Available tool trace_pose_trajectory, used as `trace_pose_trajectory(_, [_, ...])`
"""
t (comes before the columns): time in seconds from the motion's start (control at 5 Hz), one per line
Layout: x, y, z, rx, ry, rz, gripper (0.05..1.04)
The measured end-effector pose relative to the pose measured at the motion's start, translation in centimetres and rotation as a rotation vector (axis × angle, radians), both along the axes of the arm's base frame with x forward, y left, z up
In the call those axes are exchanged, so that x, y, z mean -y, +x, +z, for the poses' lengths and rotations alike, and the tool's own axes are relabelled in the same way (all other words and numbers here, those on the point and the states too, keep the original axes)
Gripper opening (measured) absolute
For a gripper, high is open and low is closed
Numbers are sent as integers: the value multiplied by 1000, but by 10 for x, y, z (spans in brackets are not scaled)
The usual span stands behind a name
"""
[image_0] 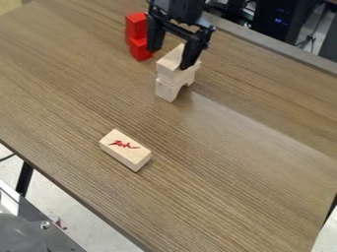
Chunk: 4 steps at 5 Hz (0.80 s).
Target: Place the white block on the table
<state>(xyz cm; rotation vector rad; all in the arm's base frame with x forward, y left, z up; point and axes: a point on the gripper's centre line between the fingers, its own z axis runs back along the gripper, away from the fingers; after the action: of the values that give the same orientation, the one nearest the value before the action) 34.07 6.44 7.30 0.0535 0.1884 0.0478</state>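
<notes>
Down by seven o'clock, closest to me, a grey metal piece (62, 242) sits with a bolt in it, just outside the slanting near edge of the wooden table (250, 177). That edge runs from nine o'clock to six; the far one slopes from twelve toward three.

The marked block (125, 148) lies flat toward eight o'clock of the middle, red marking upward, nearer the near edge than the far one, with a strip of wood between.

Toward twelve o'clock, the black gripper (168, 59) hangs over the table, its fingers spread wide around the white block (172, 66) — one on each side as I see it, though I cannot tell whether either touches. That block rests on the lower pale block (168, 90), which has a notch in its underside. Just beside, toward eleven o'clock, stand the red blocks (136, 37), close to one finger; room is tight there.

From the pale stack, wood stretches broadly toward four o'clock — far more room that way — and there's a good span between the stack and the marked block.
</notes>
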Motion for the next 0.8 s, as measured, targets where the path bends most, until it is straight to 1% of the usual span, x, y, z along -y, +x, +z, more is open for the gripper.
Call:
trace_pose_trajectory(0.2, [-3,-2,-2,-17,-53,3,694])
trace_pose_trajectory(0.4, [-7,-3,-2,-19,-46,0,550])
trace_pose_trajectory(0.6, [-6,-10,-3,-24,-44,-10,550])
trace_pose_trajectory(0.8, [-1,-20,6,-25,-69,-14,550])
